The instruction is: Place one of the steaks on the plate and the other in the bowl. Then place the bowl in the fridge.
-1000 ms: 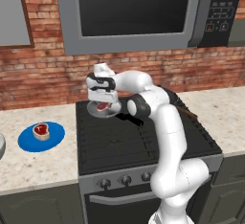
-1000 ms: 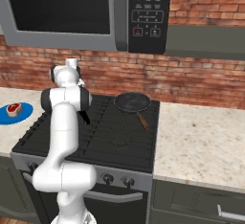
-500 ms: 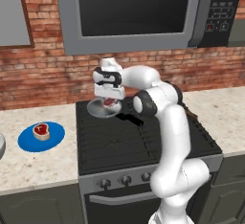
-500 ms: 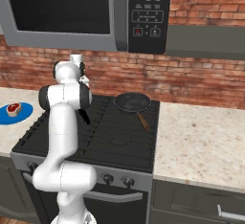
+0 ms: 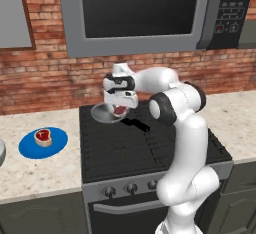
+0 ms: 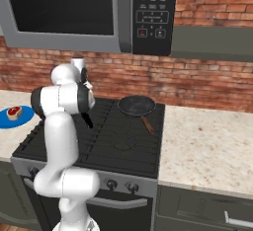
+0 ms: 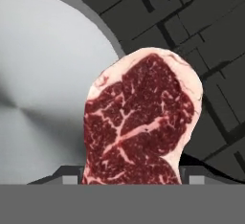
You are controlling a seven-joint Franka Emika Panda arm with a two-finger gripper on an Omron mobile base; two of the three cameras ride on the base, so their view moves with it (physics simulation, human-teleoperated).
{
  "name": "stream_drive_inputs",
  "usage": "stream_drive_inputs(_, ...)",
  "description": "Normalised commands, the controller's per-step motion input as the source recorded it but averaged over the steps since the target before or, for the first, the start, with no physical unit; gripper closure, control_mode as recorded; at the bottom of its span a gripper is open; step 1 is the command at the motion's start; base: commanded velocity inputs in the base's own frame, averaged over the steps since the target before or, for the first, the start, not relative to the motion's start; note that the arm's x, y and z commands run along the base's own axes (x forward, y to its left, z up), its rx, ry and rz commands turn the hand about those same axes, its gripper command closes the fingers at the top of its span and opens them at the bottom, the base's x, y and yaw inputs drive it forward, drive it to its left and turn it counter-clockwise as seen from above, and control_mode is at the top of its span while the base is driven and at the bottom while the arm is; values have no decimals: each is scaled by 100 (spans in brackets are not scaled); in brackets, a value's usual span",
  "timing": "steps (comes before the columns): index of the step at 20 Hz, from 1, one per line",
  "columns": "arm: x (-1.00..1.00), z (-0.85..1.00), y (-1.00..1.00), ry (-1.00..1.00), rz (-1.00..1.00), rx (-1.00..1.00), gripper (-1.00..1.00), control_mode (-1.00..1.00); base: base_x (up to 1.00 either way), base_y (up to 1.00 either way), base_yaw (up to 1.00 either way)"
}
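We note the gripper (image 5: 120,109) has swung to the right along the back of the stove over the past second and sits a touch higher than it did, and the second steak (image 5: 120,110) has travelled with it, so we read the jaws as pinched on that slab, held fairly wide by the meat's own thickness. In the hand view the steak (image 7: 142,122) hangs between the finger tips, red marbled face toward the lens, with a grey frying pan (image 7: 43,84) beneath and to one side and the black stove grate (image 7: 191,36) behind. From the left base view that pan (image 5: 104,113) lies at the stove's rear left, just under the hand. The other steak (image 5: 43,136) already rests on the blue plate (image 5: 30,145) on the counter left of the stove (image 5: 150,148), well apart from the arm (that half of the job looks done). We judge the lift complete and the carry under way; the bowl is the next target, perhaps the pale rim at the far left edge, though we cannot tell. A second pan (image 6: 135,105) sits at the rear right, untouched.
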Motion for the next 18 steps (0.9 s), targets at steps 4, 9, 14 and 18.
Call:
stream_drive_inputs(4,-62,27,-20,-8,0,3,100,-100,0,0,0)
stream_drive_inputs(9,-63,37,-14,-12,0,4,100,-100,0,0,0)
stream_drive_inputs(14,-79,51,-5,-4,0,6,100,-100,0,0,0)
stream_drive_inputs(18,-91,44,0,0,0,3,100,-100,0,0,0)
